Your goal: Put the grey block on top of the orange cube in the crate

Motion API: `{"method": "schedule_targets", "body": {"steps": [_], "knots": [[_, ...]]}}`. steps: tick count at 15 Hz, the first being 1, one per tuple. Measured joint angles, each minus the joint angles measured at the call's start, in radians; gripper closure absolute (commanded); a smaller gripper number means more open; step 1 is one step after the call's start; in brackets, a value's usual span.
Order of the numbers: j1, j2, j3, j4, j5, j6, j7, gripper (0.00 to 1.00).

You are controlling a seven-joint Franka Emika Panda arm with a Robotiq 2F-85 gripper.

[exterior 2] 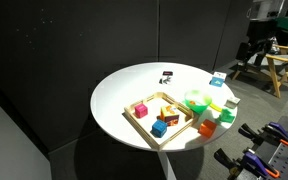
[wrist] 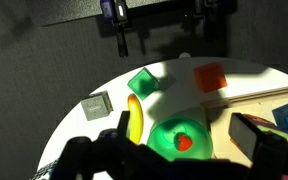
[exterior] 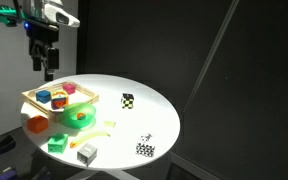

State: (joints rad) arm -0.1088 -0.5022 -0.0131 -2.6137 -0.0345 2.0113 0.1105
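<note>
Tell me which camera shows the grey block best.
The wrist view: the grey block appears largest there, unobstructed, near the green block. In the second exterior view it is only a tiny pale shape, too small for detail.

White arm links [exterior: 60, 14], black tool [exterior: 45, 68], perhaps a teal band near the wrist.
</note>
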Motion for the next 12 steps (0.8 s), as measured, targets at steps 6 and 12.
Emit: {"method": "schedule_targets", "body": {"steps": [6,12], "knots": [[-0.052,0.030,0.000,0.003,-0.070,0.039,0.090,0.00],[-0.105,0.087,-0.032,0.006,-0.084,0.116,0.144,0.00]]}}
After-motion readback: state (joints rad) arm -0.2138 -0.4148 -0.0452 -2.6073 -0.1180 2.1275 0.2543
